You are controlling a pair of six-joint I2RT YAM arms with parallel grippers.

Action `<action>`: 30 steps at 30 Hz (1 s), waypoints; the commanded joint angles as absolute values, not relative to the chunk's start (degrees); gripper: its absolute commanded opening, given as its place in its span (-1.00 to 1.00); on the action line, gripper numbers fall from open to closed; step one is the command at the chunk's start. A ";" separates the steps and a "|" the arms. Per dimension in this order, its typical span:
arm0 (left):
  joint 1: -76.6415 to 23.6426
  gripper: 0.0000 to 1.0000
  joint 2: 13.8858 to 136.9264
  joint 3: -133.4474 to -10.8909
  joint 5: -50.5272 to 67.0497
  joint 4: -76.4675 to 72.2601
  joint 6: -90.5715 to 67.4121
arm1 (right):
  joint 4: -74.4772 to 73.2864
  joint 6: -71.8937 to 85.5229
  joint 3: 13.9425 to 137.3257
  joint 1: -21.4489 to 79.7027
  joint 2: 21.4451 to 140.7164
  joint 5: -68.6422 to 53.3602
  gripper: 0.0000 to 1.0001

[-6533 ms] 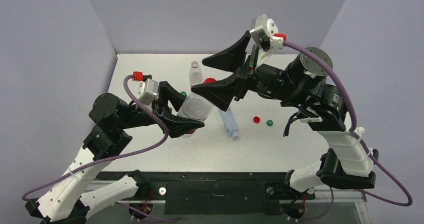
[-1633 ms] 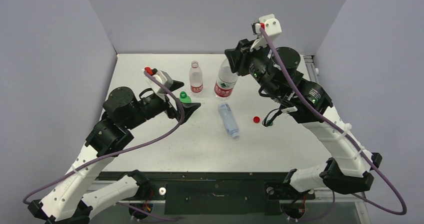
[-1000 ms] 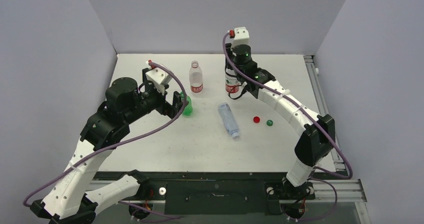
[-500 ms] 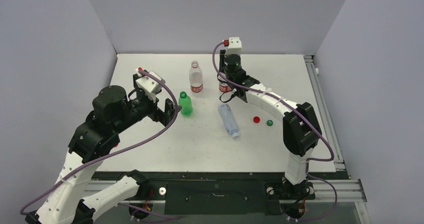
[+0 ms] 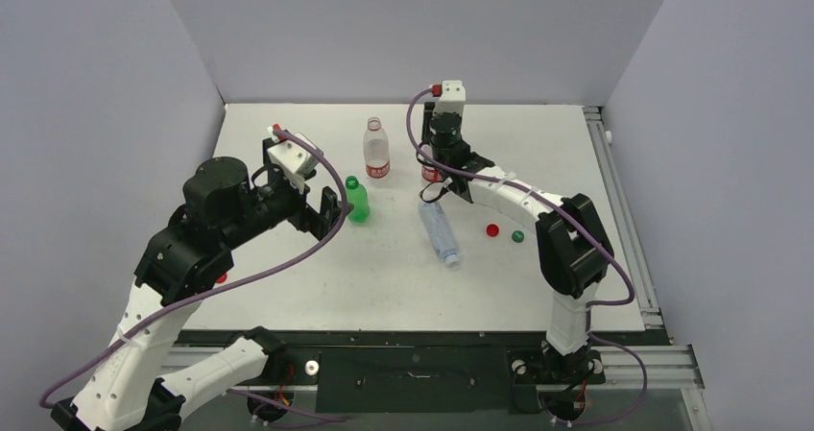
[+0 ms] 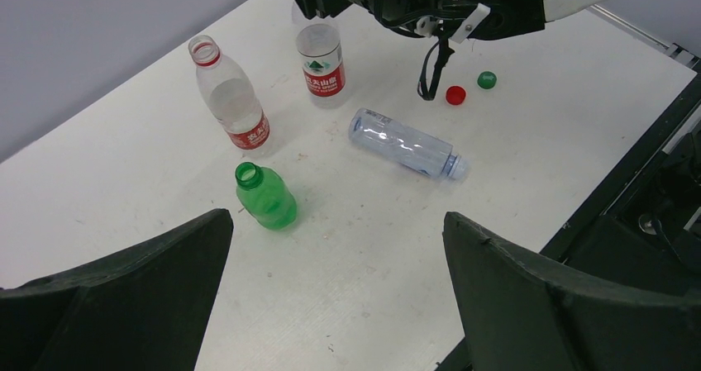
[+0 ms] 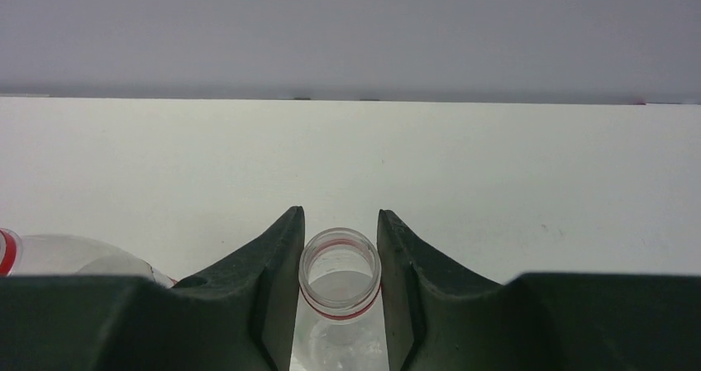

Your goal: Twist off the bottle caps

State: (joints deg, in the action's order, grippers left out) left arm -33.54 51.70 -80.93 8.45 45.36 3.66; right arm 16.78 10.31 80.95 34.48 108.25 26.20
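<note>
Caps lie loose on the surface (image 5: 384,287): a red cap (image 5: 492,229) and a green cap (image 5: 517,236), side by side, right of the pale bottle (image 5: 440,231) lying on its side. The right hand (image 7: 339,216) is closed on the open neck of a red-label bottle (image 7: 340,284) standing at the back. The left hand (image 6: 335,221) is spread wide and empty near the capless green bottle (image 6: 266,197).

Two caps (image 5: 492,229) just right of a lying bottle (image 5: 441,232), three upright bottles (image 5: 376,153) behind and left
</note>
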 commanded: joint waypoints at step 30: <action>-33.22 0.93 52.62 -85.08 12.83 43.37 4.27 | 12.55 19.68 51.31 43.52 73.18 27.94 0.64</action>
State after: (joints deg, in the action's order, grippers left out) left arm -33.54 51.86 -81.87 11.27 45.28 3.68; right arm 13.37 14.57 58.30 40.53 76.66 25.78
